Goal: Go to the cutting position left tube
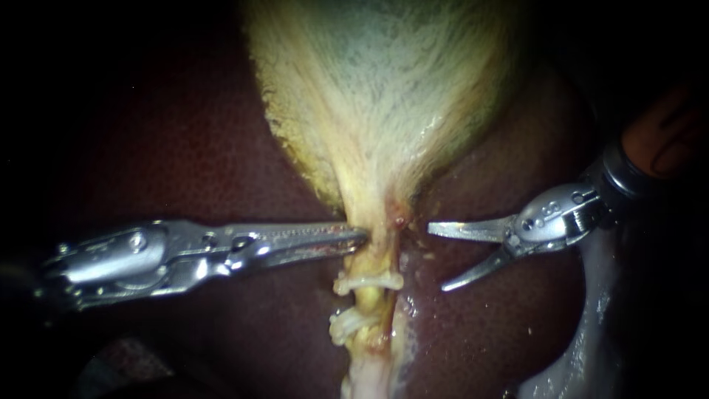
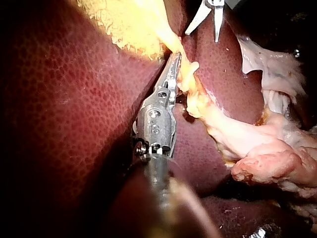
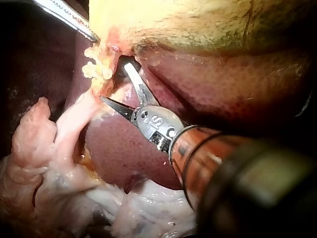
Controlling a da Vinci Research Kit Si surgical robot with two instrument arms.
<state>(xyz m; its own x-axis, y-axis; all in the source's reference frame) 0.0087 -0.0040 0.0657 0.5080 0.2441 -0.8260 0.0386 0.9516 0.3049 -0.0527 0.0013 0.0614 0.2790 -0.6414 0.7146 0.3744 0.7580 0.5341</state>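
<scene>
Two instruments flank the clipped left tube (image 1: 367, 299) at lower centre.
Pincer of the left instrument (image 1: 360, 236) pressed together, tip touching the narrowing gallbladder (image 1: 384, 111) above the clips (image 1: 369, 282); right instrument (image 1: 436, 258) pincer spread, just right, not touching.

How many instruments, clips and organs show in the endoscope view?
Instruments: 2 (left instrument; right instrument, jaws open)
Clips: 2 (upper clip; lower clip)
Organs: 2 (gallbladder; liver)
Total: 6
</scene>
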